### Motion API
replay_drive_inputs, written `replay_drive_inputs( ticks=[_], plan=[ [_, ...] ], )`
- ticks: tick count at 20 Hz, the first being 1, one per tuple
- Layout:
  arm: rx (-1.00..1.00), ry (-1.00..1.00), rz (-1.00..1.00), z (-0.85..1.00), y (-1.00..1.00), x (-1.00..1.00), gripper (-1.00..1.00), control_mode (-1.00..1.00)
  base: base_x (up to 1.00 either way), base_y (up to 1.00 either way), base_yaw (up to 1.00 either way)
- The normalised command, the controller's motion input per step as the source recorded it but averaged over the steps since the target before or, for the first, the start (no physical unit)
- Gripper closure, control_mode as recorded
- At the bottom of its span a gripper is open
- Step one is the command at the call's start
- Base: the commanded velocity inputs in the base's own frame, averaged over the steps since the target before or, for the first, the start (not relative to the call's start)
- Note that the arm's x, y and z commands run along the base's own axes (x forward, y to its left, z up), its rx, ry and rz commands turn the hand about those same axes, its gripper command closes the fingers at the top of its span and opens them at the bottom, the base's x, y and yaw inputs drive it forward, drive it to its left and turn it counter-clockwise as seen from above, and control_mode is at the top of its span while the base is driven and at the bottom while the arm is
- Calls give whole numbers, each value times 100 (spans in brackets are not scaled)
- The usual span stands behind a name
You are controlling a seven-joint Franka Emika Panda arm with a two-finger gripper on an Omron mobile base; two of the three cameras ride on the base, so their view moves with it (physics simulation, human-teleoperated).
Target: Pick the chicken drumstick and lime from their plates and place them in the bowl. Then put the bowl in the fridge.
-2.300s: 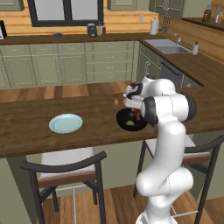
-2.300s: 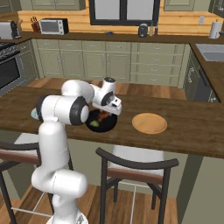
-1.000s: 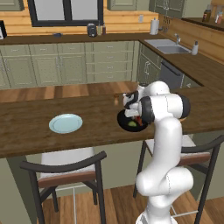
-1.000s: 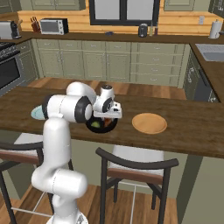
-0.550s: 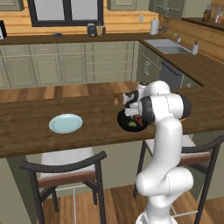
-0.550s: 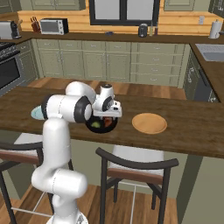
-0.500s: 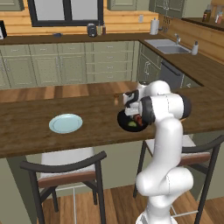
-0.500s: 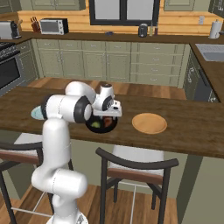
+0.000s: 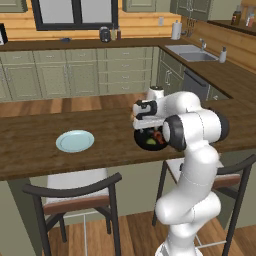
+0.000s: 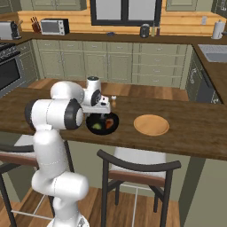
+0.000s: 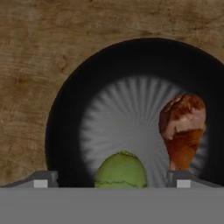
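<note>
Hand view: the gripper [image 11: 111,181] hangs straight over the black bowl [image 11: 65,109], fingers spread wide with nothing between them. The lime [image 11: 120,170] lies at the bowl's six o'clock, the chicken drumstick [image 11: 182,130] at three o'clock, both inside, on the wooden counter [image 11: 35,52].
</note>
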Motion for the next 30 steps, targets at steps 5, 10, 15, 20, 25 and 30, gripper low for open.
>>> replay_drive_inputs(
  ticks=[5,10,15,20,25,30],
  plan=[
    [-1,0,0,-2,79,-41,-100,-100,0,0,0],
    [-4,0,0,0,-3,-2,-100,-100,0,0,0],
    [-3,0,0,-5,0,0,-100,-100,0,0,0],
    [-1,2,0,-24,0,4,-100,-100,0,0,0],
    [-2,2,0,-27,0,16,-100,-100,0,0,0],
    [-5,0,0,-20,0,25,-100,-100,0,0,0]
  ],
)
